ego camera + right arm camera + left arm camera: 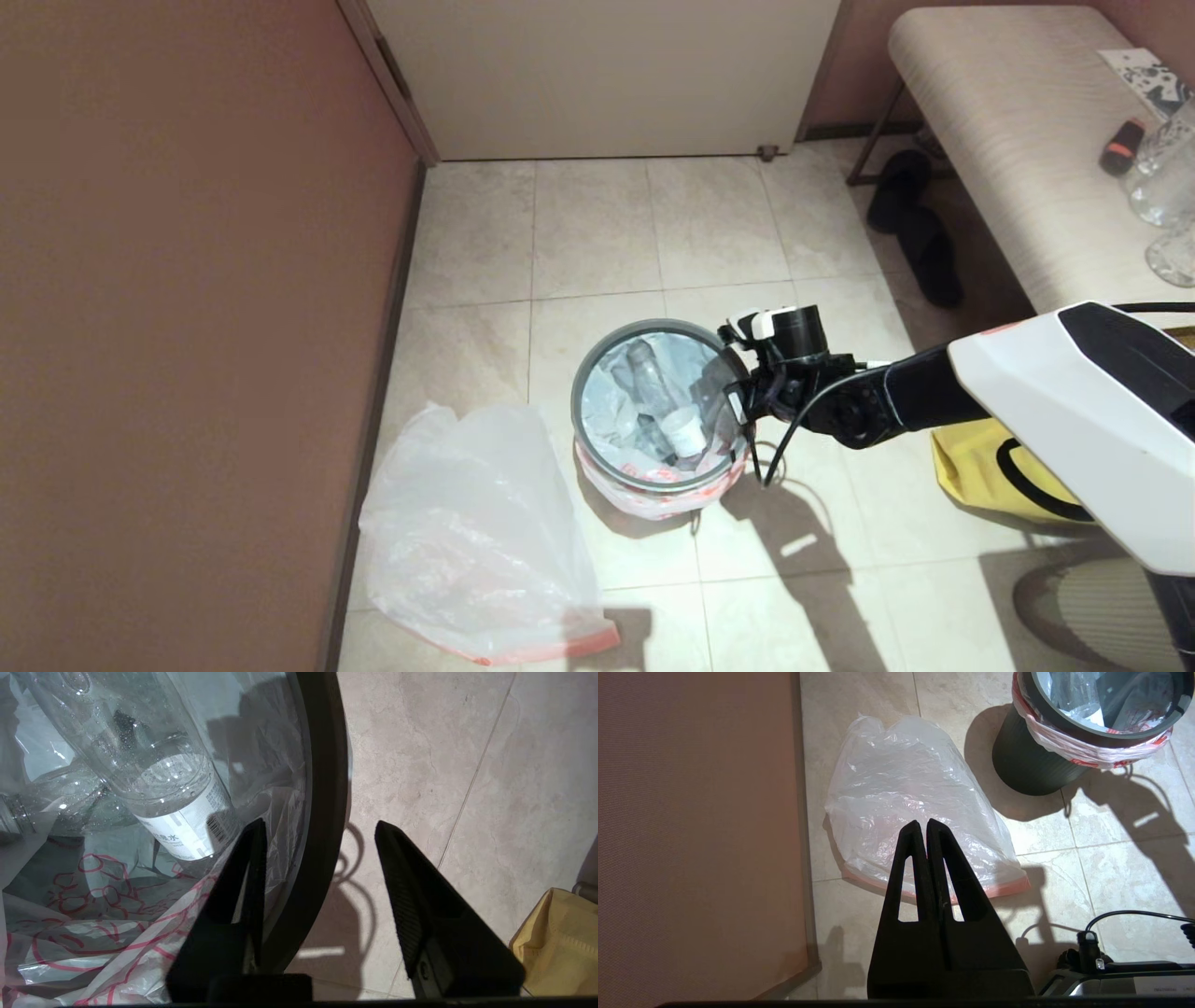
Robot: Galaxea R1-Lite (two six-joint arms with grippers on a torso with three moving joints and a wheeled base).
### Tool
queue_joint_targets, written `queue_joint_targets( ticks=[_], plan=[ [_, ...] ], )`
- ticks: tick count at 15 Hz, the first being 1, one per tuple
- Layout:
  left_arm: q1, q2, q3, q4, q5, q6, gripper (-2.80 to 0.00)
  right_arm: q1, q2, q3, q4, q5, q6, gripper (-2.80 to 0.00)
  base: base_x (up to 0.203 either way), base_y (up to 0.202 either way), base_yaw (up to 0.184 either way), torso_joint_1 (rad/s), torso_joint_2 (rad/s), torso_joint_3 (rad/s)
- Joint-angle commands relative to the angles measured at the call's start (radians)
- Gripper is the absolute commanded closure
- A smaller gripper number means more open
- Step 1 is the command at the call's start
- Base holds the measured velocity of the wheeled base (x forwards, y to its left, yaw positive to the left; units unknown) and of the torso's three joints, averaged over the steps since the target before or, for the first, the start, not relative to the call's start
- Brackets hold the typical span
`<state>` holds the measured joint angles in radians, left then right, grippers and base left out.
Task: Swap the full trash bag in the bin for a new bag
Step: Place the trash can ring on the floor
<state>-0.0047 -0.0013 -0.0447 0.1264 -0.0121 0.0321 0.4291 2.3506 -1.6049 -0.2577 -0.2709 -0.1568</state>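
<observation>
Right now the right gripper point(317, 830) straddles the bin's point(1027, 765) grey hoop point(583, 369), jaws apart, holding nothing — best close squarely on it. Inside, the full trash bag point(117, 914) holds bottles; the new bag point(476, 532) lies left, yellow bag point(980, 467) right. Left gripper point(927, 828): shut, empty.
</observation>
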Motion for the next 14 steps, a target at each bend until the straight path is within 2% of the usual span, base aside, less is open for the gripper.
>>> queue_joint_targets(
  ticks=[1,7,11,12,14],
  plan=[
    [0.000,0.001,0.000,0.001,0.000,0.000,0.00,0.000,0.006,-0.002,-0.002,-0.001,-0.001,0.00,0.000,0.000,0.000,0.000,0.00,0.000],
    [0.000,0.001,0.000,0.000,0.000,0.000,0.00,0.022,-0.041,0.008,0.012,-0.022,-0.004,0.00,0.000,0.000,0.000,0.000,0.00,0.000],
    [0.000,0.001,0.000,0.001,0.000,0.000,0.00,0.034,-0.084,0.008,0.117,-0.020,-0.001,0.00,0.000,0.000,0.000,0.000,0.00,0.000],
    [0.000,0.001,0.000,0.001,0.000,0.000,0.00,0.034,-0.086,0.006,0.148,-0.015,0.010,0.00,0.000,0.000,0.000,0.000,0.00,0.000],
    [0.000,0.001,0.000,0.001,0.000,0.000,0.00,0.030,-0.093,-0.017,0.237,0.032,0.087,0.00,0.000,0.000,0.000,0.000,0.00,0.000]
  ],
)
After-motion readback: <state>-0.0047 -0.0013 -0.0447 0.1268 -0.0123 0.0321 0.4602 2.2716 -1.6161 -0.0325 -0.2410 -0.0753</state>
